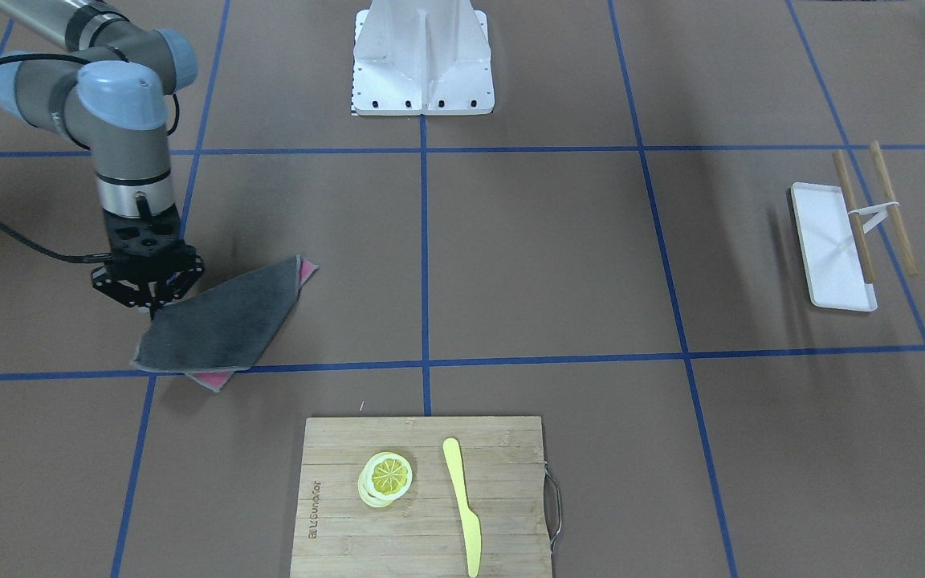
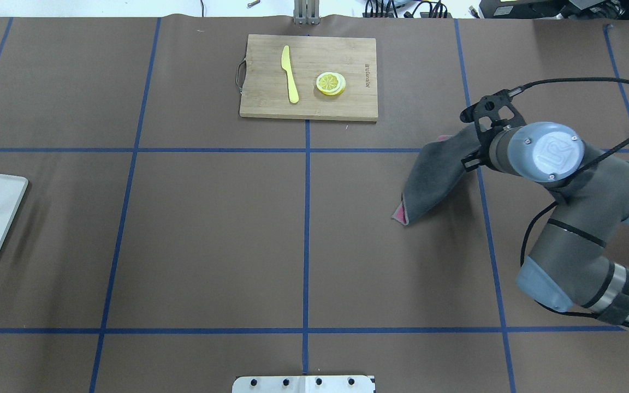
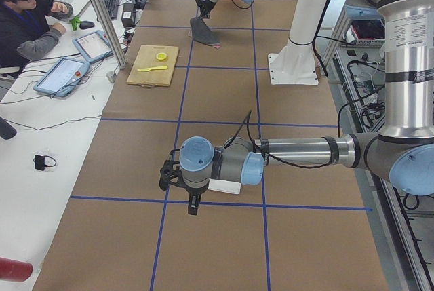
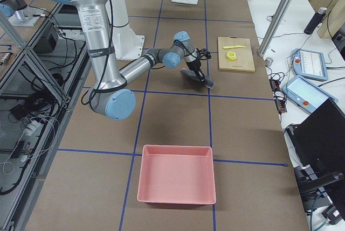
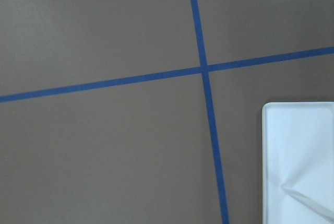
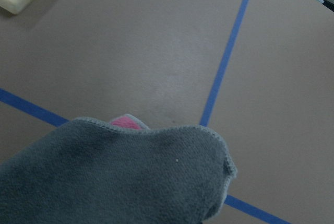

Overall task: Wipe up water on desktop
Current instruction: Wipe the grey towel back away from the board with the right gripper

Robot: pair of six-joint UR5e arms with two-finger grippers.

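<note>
The desktop (image 1: 543, 257) is brown with blue tape lines; I cannot make out any water on it. My right gripper (image 1: 151, 303) is shut on one edge of a grey cloth with a pink underside (image 1: 222, 321). The cloth (image 2: 434, 177) slopes down from the gripper, and its lower end rests on the desktop. It fills the bottom of the right wrist view (image 6: 120, 177). My left gripper (image 3: 193, 207) shows only in the exterior left view, next to the white tray (image 3: 224, 186). I cannot tell whether it is open or shut.
A bamboo cutting board (image 1: 422, 498) with lemon slices (image 1: 386, 478) and a yellow knife (image 1: 462, 502) lies at the operators' edge. The white tray (image 1: 828, 249) has two wooden bars along one long side. A pink bin (image 4: 176, 180) stands at the right end. The robot base (image 1: 422, 60) is at the middle.
</note>
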